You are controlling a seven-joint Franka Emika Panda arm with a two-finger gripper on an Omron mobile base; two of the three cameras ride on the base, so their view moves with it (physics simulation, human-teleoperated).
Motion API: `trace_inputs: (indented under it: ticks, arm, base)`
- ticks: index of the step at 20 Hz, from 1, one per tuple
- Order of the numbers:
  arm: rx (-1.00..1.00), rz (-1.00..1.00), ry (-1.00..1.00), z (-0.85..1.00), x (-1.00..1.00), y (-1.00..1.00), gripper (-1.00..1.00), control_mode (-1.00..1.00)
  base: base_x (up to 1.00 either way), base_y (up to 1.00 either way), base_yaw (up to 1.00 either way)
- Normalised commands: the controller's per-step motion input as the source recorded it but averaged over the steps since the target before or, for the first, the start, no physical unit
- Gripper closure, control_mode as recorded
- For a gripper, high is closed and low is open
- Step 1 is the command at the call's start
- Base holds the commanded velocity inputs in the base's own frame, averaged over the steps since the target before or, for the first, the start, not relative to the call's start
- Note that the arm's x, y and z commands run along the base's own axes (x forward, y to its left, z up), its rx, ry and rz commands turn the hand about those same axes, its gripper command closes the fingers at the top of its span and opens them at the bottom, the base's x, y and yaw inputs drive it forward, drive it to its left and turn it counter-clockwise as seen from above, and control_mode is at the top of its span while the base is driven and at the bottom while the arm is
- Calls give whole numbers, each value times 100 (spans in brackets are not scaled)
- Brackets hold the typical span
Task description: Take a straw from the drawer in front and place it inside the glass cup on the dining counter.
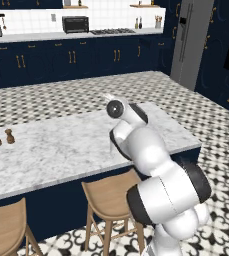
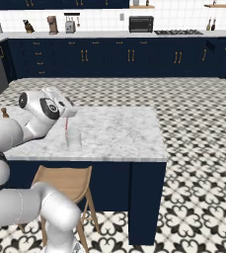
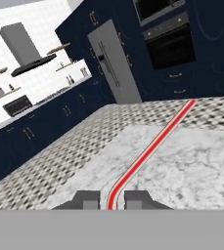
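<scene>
Hand view: looks along the straw [image 3: 152, 144], pinched between the two dark finger tips at the bottom edge and running up and away as a thin red line over the marbled dining counter [image 3: 191, 171]. Jaws clenched on the straw's near end, gripper [image 3: 112, 200] shut down to a narrow slot that suits so slim a stick. Held by one end, probably so the free end can go first into a narrow opening.

Right base view: shows the gripper [image 2: 65, 116] reached out over the tabletop, straw [image 2: 66, 125] hanging nearly upright beneath it as a short pinkish-red line. Directly below stands the glass cup [image 2: 73, 140], clear and upright, near the front edge of the dining counter [image 2: 129, 133]. Lower tip of the straw seems to sit at or just inside the cup's rim; cannot tell whether it has entered, since the glass is nearly see-through. Upright carry judged deliberate: a vertical straw over a vertical tumbler needs only a straight descent.

Left base view: blocks most of this with the arm's own white bulk; two small brown shakers [image 1: 2, 137] stand close together at the far left of the tabletop, out of the way. Wooden stools [image 1: 111, 197] tucked along the near side.

Judged late in the task: straw fetched, aligned over the cup, lowering and release not yet done. Risk: letting go too high, so the straw tips over the rim.
</scene>
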Motion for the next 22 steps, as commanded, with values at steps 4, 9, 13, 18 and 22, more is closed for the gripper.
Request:
trace_inputs:
  ticks: [4,9,13,18,22]
  arm:
    - [-3,0,0,-31,38,7,100,-100]
    - [-6,0,-1,-45,23,5,100,-100]
    - [-4,0,-2,-34,32,0,100,-100]
    - [-3,0,0,-34,30,0,100,-100]
    - [-2,0,-1,-32,21,1,100,-100]
  base:
    - [0,0,0]
    - [0,0,0]
    - [0,0,0]
    - [0,0,0]
    - [0,0,0]
